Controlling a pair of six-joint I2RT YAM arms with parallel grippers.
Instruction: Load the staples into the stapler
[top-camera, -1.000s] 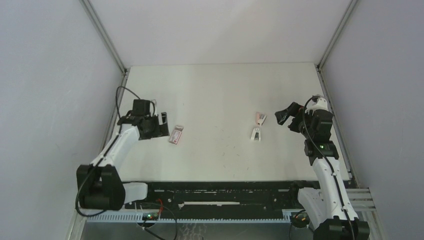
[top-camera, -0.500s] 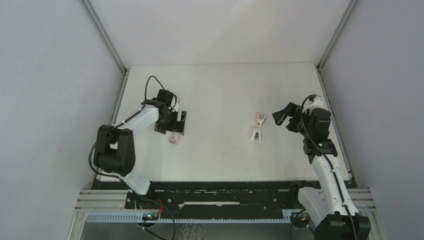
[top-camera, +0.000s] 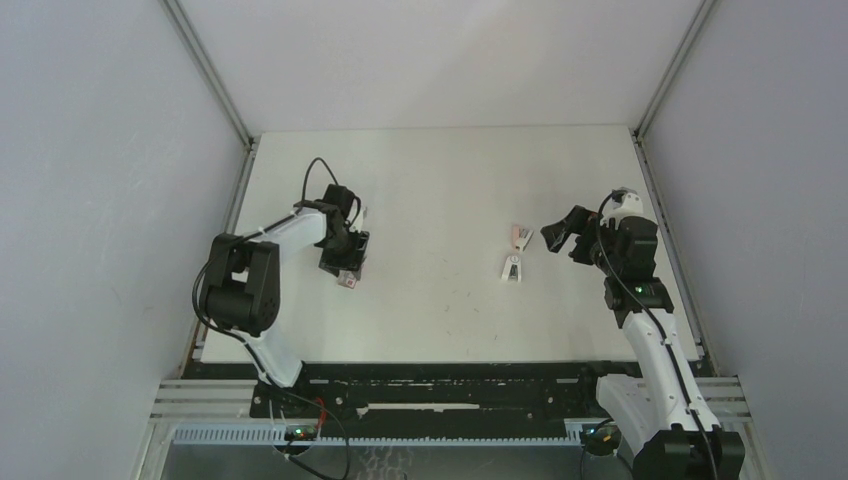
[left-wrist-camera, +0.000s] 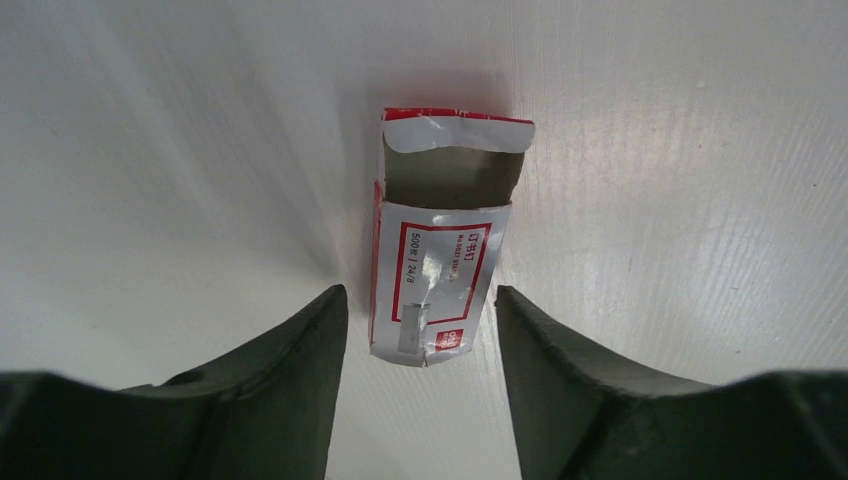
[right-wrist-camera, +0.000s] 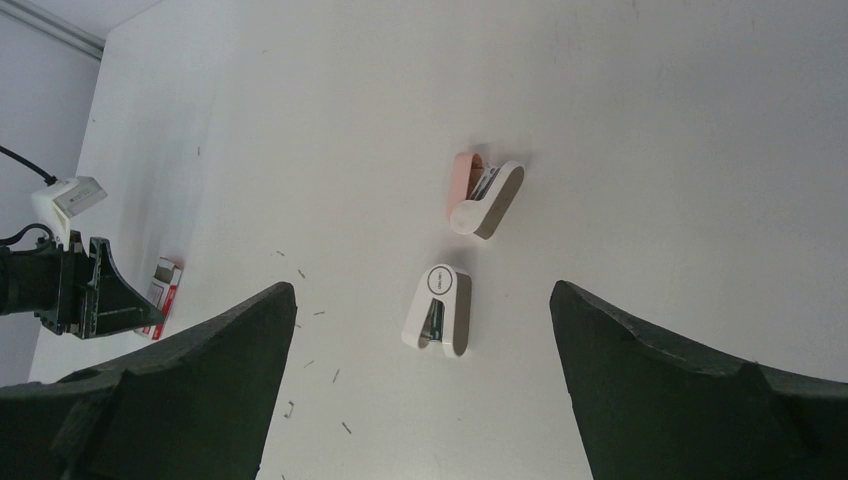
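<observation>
**Left claw brought down over the staple box, jaws narrowing**

On the white desk (top-camera: 450, 180), the left arm (top-camera: 290, 225) has been swung in from the left edge and is now stretched low, wrist tipped downward. The right arm (top-camera: 640, 300) is held raised and has barely shifted. The left claw (left-wrist-camera: 418, 295) has been drawn in from wide, yet its fingers are seen apart, with nothing clamped. The right claw (top-camera: 558, 228) is spread wide and empty. The red-and-white staple box (left-wrist-camera: 440, 250) lies flat between the left fingers, torn-open end pointing away from the claw. A grasp is judged imminent; loading has not begun. The pink stapler (right-wrist-camera: 485, 195) and white stapler (right-wrist-camera: 440, 310) lie just ahead of the right claw.
</observation>
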